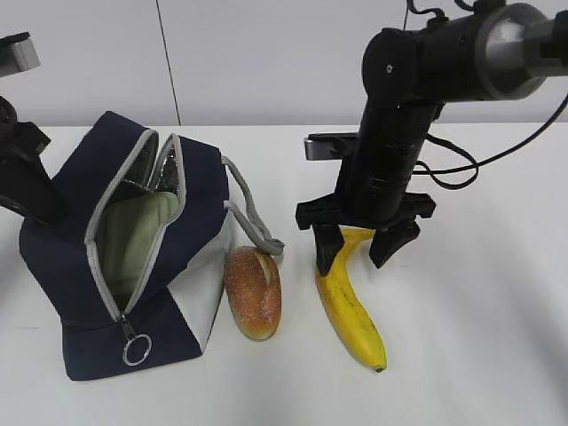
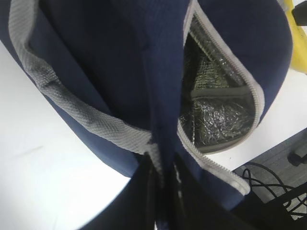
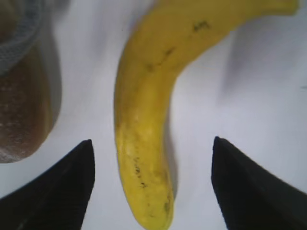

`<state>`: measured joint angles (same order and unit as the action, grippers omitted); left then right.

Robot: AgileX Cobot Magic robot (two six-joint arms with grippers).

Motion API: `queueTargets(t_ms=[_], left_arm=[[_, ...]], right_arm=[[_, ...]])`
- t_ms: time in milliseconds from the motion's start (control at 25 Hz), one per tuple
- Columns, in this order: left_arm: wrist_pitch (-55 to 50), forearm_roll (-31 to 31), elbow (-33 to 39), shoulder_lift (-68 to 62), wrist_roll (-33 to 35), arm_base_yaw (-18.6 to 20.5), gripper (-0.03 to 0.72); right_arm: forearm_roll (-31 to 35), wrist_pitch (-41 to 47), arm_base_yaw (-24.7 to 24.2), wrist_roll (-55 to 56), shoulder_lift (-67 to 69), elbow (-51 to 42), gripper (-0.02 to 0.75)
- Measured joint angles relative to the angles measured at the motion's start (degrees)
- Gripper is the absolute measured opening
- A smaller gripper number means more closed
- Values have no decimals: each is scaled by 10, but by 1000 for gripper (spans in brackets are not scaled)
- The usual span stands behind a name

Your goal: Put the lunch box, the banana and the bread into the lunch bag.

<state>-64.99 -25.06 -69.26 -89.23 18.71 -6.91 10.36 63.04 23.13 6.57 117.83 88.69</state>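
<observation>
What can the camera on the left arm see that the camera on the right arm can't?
Only the left wrist view shows the lunch bag's body: its navy fabric, grey zipper edge and the crinkly silver lining inside the opening. At the bottom, the left gripper is shut on the bag's edge.

Only the right wrist view shows the bread at its left edge, and the right gripper open, one finger each side of the banana.

Both see the white table and the banana, though the left view catches only a yellow sliver at its right edge.

Right end effector pointing down, jaws spread, left end effector pinched shut
</observation>
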Motion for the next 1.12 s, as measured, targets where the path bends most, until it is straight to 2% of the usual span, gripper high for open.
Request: queueTargets(t_ms=[240, 720, 840, 1000, 1120], left_arm=[[-5, 0, 0, 0, 0, 0, 9], [-7, 0, 0, 0, 0, 0, 10], [-8, 0, 0, 0, 0, 0, 10], [-8, 0, 0, 0, 0, 0, 10], [-8, 0, 0, 0, 0, 0, 10]], right_arm=[[-1, -44, 15, 0, 0, 0, 570], [0, -37, 15, 1, 58, 0, 561], [2, -26, 15, 1, 59, 0, 493], [3, -14, 15, 1, 59, 0, 309], [3, 10, 15, 1, 59, 5, 282]])
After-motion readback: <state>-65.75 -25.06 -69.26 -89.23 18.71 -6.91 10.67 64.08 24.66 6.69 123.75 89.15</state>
